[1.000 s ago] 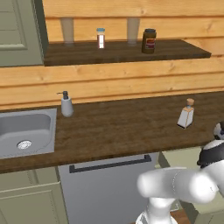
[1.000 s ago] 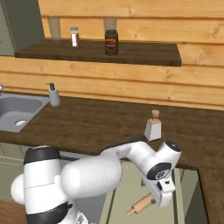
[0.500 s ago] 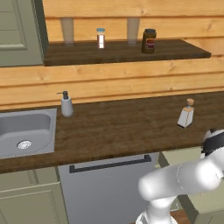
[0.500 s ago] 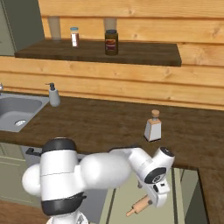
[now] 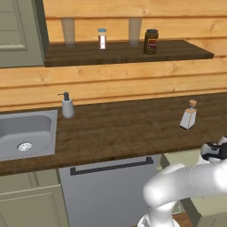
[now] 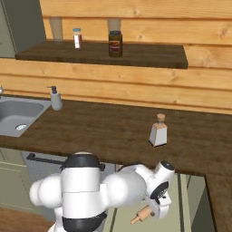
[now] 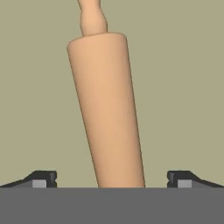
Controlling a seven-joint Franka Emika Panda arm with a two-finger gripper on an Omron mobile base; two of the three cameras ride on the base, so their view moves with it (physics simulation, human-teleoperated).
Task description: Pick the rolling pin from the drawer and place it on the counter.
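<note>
Rolling pin [image 7: 107, 109] lies flat in open drawer [image 6: 190, 199] below counter [image 6: 113, 131], right of dishwasher panel. Hand [image 7: 109, 180] directly over barrel, fingers spread wide either side, not touching, nothing gripped. Judgement: wood, stiff, light, round — may roll; grip mid-barrel, not knob handle. Cork-topped bottle [image 6: 158, 131] stands on counter beyond drawer.

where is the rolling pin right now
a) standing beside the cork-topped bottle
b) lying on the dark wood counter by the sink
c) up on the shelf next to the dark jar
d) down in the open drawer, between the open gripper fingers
d: the hand view shows the rolling pin on the pale green floor of the drawer, with the gripper fingertips spread wide on either side and not touching it.
</note>
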